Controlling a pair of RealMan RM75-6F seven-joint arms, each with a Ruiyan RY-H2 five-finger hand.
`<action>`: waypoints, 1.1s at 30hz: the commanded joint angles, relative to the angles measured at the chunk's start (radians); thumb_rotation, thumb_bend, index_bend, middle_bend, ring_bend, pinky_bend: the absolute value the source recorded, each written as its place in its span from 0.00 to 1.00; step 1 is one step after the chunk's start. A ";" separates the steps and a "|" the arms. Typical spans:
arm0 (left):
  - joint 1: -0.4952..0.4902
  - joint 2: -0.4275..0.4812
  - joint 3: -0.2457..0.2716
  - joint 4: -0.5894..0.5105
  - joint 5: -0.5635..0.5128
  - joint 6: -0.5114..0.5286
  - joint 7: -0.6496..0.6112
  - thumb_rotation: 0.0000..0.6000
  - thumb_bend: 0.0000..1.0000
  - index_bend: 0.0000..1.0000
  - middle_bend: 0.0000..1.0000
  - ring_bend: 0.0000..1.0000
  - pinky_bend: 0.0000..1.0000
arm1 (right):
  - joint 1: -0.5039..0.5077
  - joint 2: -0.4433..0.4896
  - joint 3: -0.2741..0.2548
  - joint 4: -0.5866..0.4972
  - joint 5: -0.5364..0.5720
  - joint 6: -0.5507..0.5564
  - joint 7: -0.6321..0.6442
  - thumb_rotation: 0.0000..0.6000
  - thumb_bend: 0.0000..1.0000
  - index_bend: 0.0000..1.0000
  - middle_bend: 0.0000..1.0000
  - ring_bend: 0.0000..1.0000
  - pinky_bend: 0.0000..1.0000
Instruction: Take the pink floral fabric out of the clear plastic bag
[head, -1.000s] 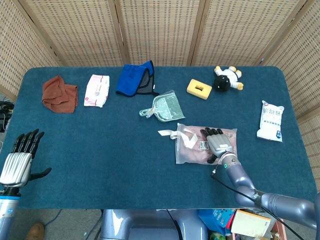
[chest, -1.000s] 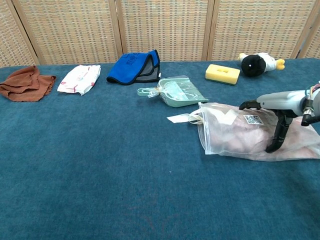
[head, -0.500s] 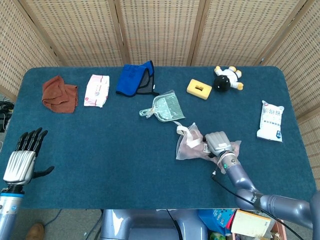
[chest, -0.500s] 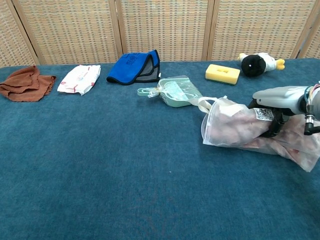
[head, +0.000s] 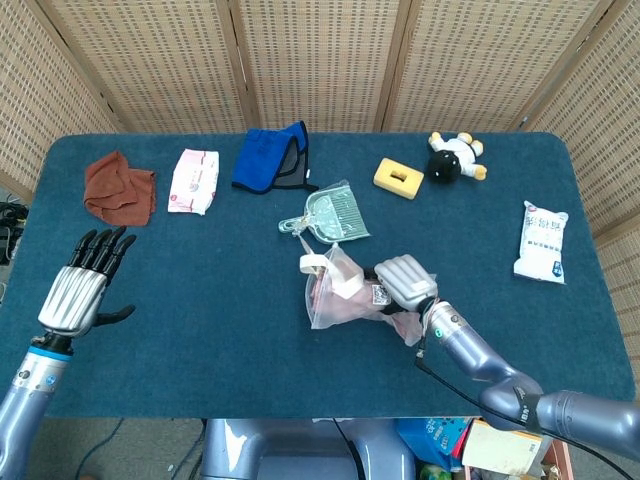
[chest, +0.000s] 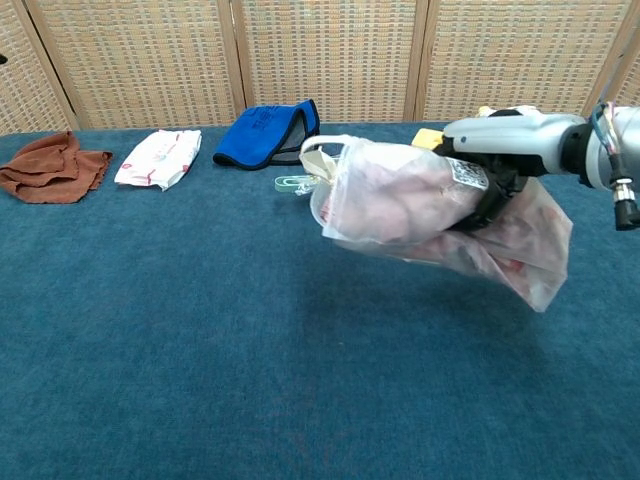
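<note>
My right hand (head: 404, 281) (chest: 497, 148) grips the clear plastic bag (head: 345, 298) (chest: 420, 212) and holds it in the air above the blue table (head: 220, 310). The pink floral fabric (chest: 400, 195) is inside the bag, bunched up and seen through the plastic. The bag's white-edged mouth (head: 318, 265) (chest: 318, 160) points to the left. My left hand (head: 82, 285) hovers over the table's left front edge, fingers spread, holding nothing; the chest view shows only a fingertip of it.
Along the far side lie a brown cloth (head: 119, 186), a white floral packet (head: 194, 180), a blue cloth (head: 272, 156), a green dustpan (head: 328, 214), a yellow sponge (head: 398, 177) and a black-and-white plush toy (head: 455, 156). A white packet (head: 542, 241) lies at right.
My right hand closed on the bag, lifted it off the table and carried it left. My left hand moved up and inward over the table.
</note>
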 joint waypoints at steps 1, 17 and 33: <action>-0.042 -0.005 -0.016 0.027 0.031 -0.021 -0.043 1.00 0.11 0.02 0.00 0.00 0.00 | 0.045 -0.017 0.044 -0.005 -0.012 -0.054 0.063 1.00 1.00 0.54 0.61 0.60 0.66; -0.244 -0.029 -0.055 0.073 0.120 -0.131 -0.207 1.00 0.11 0.31 0.00 0.00 0.00 | 0.252 -0.201 0.113 0.131 0.147 -0.140 0.078 1.00 1.00 0.54 0.62 0.60 0.66; -0.284 -0.069 -0.020 0.100 0.153 -0.098 -0.289 1.00 0.11 0.48 0.00 0.00 0.00 | 0.311 -0.233 0.094 0.205 0.247 -0.121 0.061 1.00 1.00 0.56 0.63 0.60 0.66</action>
